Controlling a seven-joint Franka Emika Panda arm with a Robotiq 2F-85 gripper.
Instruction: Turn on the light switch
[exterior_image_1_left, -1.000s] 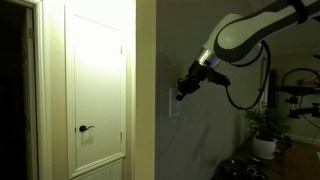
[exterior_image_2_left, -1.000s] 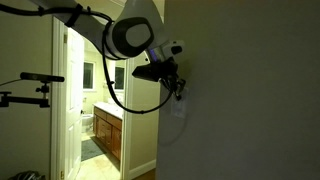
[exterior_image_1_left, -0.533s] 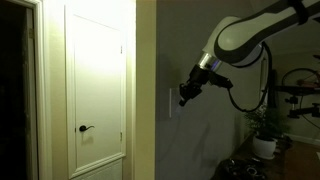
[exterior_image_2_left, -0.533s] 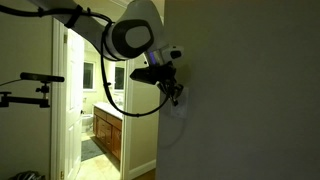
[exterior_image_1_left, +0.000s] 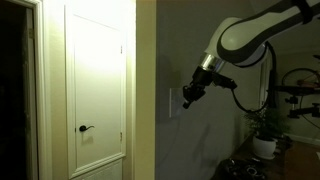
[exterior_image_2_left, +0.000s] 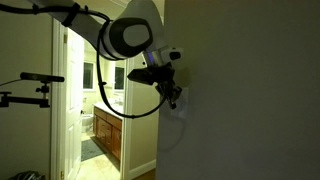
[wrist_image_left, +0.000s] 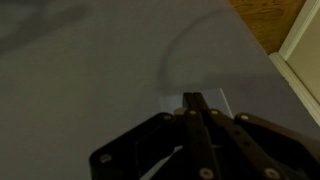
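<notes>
The light switch (exterior_image_1_left: 172, 101) is a small pale upright plate on the grey wall, right of the door. My gripper (exterior_image_1_left: 187, 96) is shut with nothing in it, its tips close to the plate. In an exterior view the gripper (exterior_image_2_left: 173, 98) is at the wall and the plate behind it shows only faintly. In the wrist view the shut fingers (wrist_image_left: 192, 100) point at the pale plate (wrist_image_left: 220, 102), covering its middle.
A white door (exterior_image_1_left: 95, 85) with a dark lever handle (exterior_image_1_left: 86, 128) stands left of the switch. A potted plant (exterior_image_1_left: 265, 128) and dark objects sit at the lower right. A lit bathroom with a vanity (exterior_image_2_left: 108, 135) shows through a doorway.
My gripper has moved slightly down and to the right along the wall near the plate. It stays shut.
</notes>
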